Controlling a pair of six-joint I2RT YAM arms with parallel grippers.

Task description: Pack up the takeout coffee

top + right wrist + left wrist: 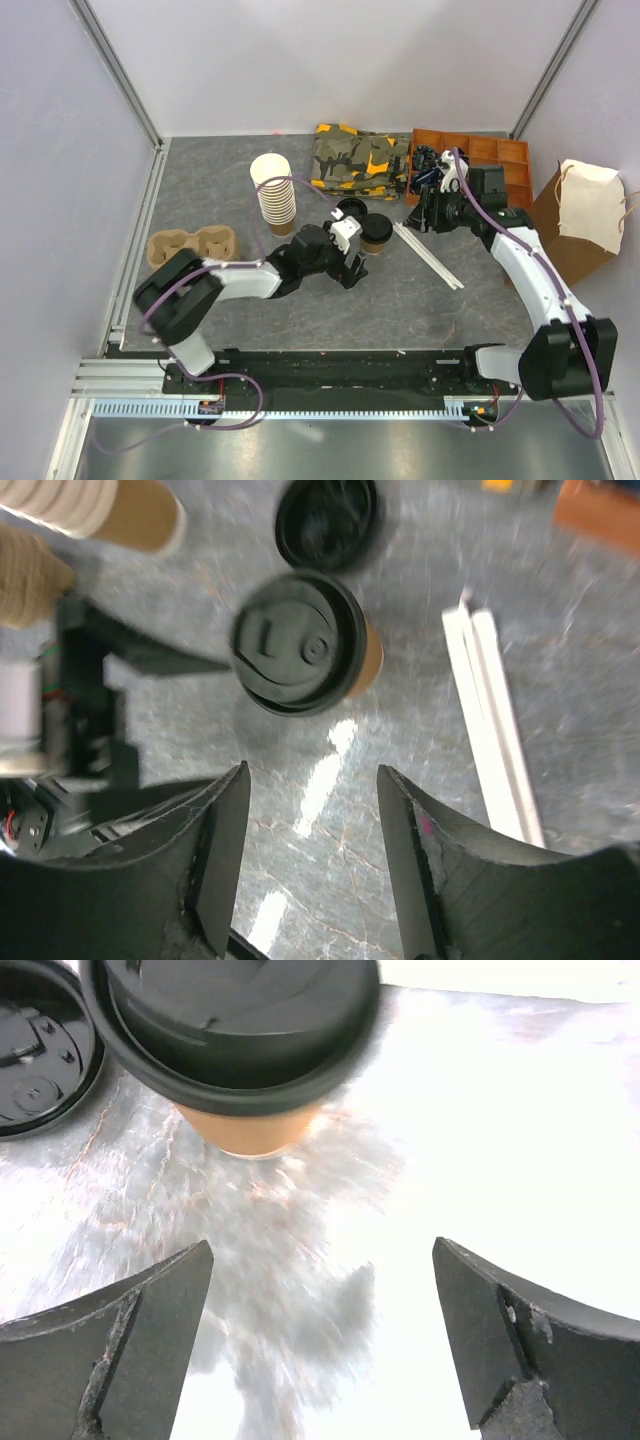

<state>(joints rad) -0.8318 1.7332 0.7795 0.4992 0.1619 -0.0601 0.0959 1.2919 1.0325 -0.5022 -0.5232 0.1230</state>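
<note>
The takeout coffee (376, 234) is a brown paper cup with a black lid, standing upright on the grey table. In the left wrist view the takeout coffee (240, 1030) sits just beyond my left gripper (322, 1252), which is open with nothing between its fingers. From above, the left gripper (357, 250) is close to the cup's left side. My right gripper (422, 214) hovers to the cup's right, apart from it. In the right wrist view the right gripper (312, 772) is open and empty, with the takeout coffee (300, 645) ahead of it.
A loose black lid (350, 210) lies just behind the cup. A tall cup stack (272, 195) and a cardboard carrier (192, 245) are at the left. White sticks (428, 255), a camouflage cloth (360, 158), an orange tray (470, 160) and a paper bag (580, 215) are to the right.
</note>
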